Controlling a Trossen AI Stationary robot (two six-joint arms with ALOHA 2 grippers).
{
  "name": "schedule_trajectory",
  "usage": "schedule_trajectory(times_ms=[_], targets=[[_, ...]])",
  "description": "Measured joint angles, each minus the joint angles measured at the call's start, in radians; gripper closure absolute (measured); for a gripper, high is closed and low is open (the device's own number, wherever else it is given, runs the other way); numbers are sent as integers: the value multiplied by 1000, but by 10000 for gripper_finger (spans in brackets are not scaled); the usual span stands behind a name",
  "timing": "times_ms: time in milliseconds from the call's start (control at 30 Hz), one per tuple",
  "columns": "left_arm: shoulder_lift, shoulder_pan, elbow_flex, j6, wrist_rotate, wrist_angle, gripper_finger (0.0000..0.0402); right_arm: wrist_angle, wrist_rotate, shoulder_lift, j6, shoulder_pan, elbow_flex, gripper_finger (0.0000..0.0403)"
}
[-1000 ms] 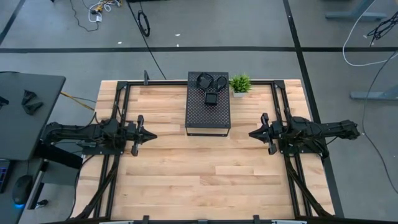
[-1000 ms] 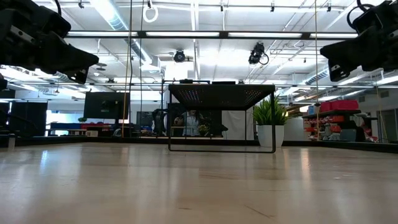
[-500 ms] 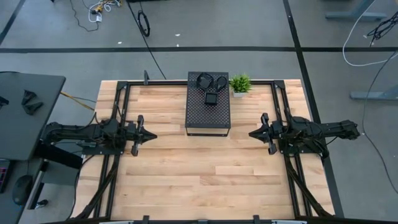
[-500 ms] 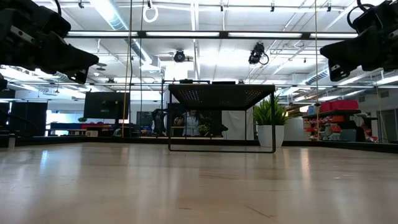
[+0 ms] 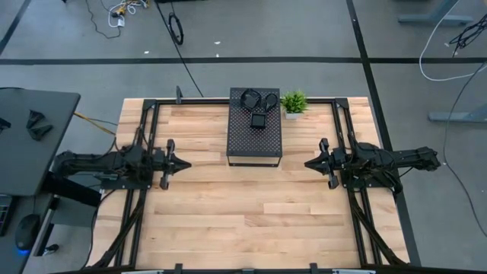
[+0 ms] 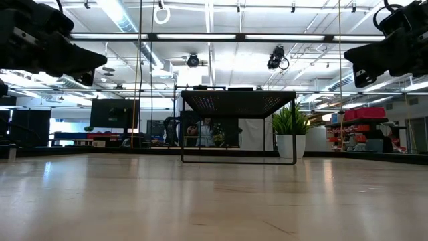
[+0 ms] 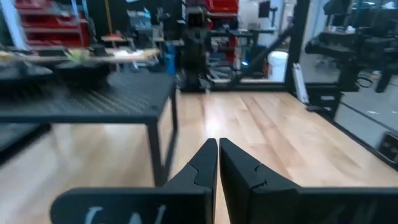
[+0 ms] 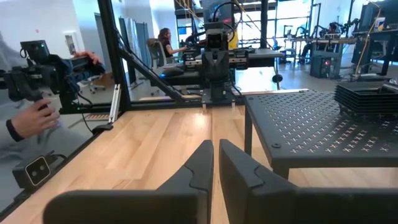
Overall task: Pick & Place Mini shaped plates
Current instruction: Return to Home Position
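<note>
Black mini plates [image 5: 259, 120], three stacks, atop perforated shelf [image 5: 255, 144].

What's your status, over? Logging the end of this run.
Left claw shut, empty, hovering left of shelf. Right claw shut, empty, hovering right of it. Plates stacked on black shelf. Potted plant beside shelf, not in the way.
</note>
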Motion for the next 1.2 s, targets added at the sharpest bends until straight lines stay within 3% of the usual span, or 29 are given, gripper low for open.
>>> schedule_trajectory(times_ms=[133, 1200], targets=[[-69, 15, 1, 40, -1, -6, 379, 0, 0, 0, 0, 0, 0, 371], [-64, 18, -2, 72, 0, 62, 378, 0, 0, 0, 0, 0, 0, 371]])
